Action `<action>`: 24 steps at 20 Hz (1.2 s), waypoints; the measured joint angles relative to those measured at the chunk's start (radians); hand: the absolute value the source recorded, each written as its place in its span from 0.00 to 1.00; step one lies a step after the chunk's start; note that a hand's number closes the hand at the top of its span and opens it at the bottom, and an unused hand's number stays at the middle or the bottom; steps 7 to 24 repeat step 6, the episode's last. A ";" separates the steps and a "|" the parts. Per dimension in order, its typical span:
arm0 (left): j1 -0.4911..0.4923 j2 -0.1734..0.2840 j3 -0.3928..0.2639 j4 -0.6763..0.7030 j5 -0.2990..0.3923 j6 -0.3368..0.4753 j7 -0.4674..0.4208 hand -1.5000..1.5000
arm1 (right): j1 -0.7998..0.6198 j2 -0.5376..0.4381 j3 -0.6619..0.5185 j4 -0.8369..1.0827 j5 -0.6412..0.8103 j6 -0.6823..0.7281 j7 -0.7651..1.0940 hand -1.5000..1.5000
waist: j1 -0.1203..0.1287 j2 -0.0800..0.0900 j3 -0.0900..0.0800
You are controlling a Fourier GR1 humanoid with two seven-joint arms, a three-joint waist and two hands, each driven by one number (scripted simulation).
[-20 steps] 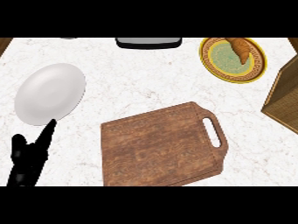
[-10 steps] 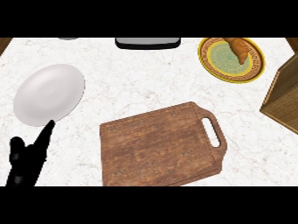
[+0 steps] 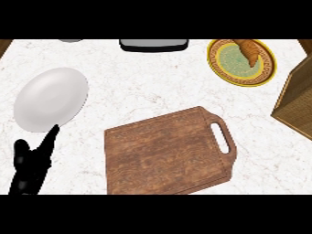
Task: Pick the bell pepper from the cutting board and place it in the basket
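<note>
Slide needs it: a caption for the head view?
Bare cutting board mid-counter, white plate left, basket right, left hand resting open.

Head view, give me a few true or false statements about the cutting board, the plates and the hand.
1. The cutting board has nothing lying on it. True; the bell pepper just shows in the basket.
2. The white plate lies to the right of the cutting board. False; it lies to its left.
3. The left hand shows at the lower left with straight fingers pointing toward the white plate. True.
4. The yellow-rimmed plate is bare. False; a brown piece of food lies on it.
5. The basket stands at the left edge. False; it stands at the right edge.
</note>
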 measured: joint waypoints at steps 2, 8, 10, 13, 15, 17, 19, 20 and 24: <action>0.004 0.001 0.004 -0.006 -0.001 0.000 0.008 0.50 | 0.023 -0.005 -0.033 -0.051 -0.023 0.006 0.025 0.00 | -0.003 -0.001 -0.001; 0.028 0.010 0.019 -0.015 0.009 -0.017 -0.022 0.50 | 0.103 -0.028 -0.114 -0.151 -0.070 0.039 0.059 0.00 | -0.011 -0.002 -0.003; 0.028 0.010 0.019 -0.015 0.009 -0.017 -0.022 0.50 | 0.103 -0.028 -0.114 -0.151 -0.070 0.039 0.059 0.00 | -0.011 -0.002 -0.003; 0.028 0.010 0.019 -0.015 0.009 -0.017 -0.022 0.50 | 0.103 -0.028 -0.114 -0.151 -0.070 0.039 0.059 0.00 | -0.011 -0.002 -0.003; 0.028 0.010 0.019 -0.015 0.009 -0.017 -0.022 0.50 | 0.103 -0.028 -0.114 -0.151 -0.070 0.039 0.059 0.00 | -0.011 -0.002 -0.003; 0.028 0.010 0.019 -0.015 0.009 -0.017 -0.022 0.50 | 0.103 -0.028 -0.114 -0.151 -0.070 0.039 0.059 0.00 | -0.011 -0.002 -0.003; 0.028 0.010 0.019 -0.015 0.009 -0.017 -0.022 0.50 | 0.103 -0.028 -0.114 -0.151 -0.070 0.039 0.059 0.00 | -0.011 -0.002 -0.003; 0.028 0.010 0.019 -0.015 0.009 -0.017 -0.022 0.50 | 0.103 -0.028 -0.114 -0.151 -0.070 0.039 0.059 0.00 | -0.011 -0.002 -0.003; 0.028 0.010 0.019 -0.015 0.009 -0.017 -0.022 0.50 | 0.103 -0.028 -0.114 -0.151 -0.070 0.039 0.059 0.00 | -0.011 -0.002 -0.003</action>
